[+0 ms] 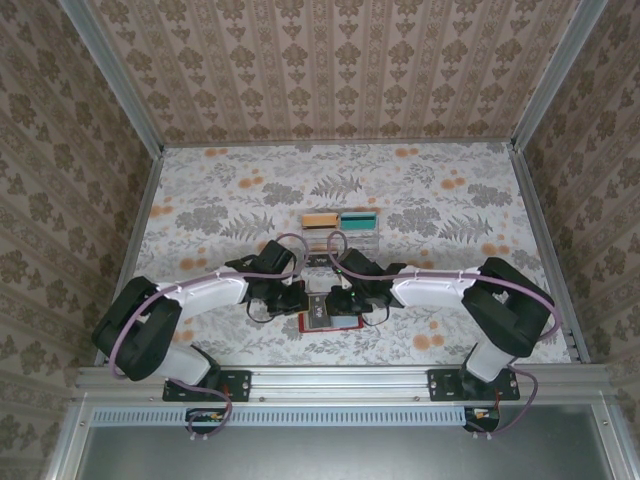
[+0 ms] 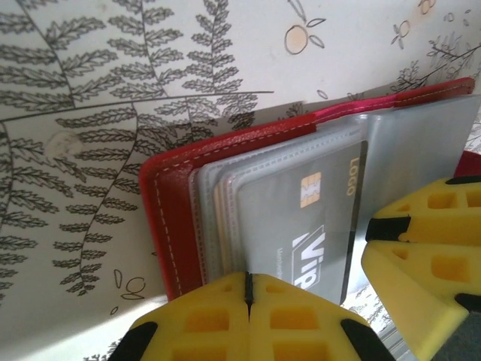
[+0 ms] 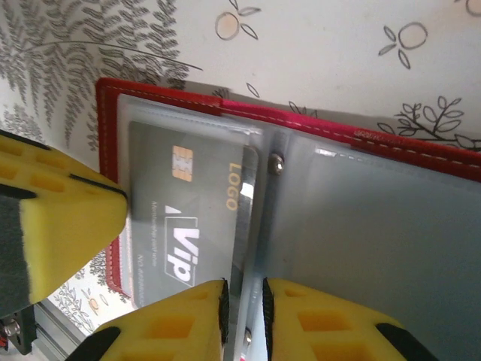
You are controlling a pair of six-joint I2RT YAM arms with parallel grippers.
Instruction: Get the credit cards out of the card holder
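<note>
1. The card holder (image 1: 338,325) lies open, inner face up, by the near edge of the table (image 1: 230,190), about midway along it and between the two arms.
2. The left gripper (image 2: 248,289) is fully closed, its tips pressed together at one edge of the grey card (image 2: 301,218). Whether a sleeve is nipped between them cannot be told.
3. The right gripper (image 3: 244,301) stands a narrow slit apart. The card's edge nearest the fold and its clear sleeve run into the slit; whether they are clamped cannot be told.
4. The red stitched border shows outside the card on two sides.
5. A clear compartment tray (image 1: 340,246) lies just beyond the grippers. Bare table extends left, right and towards the far edge.
</note>
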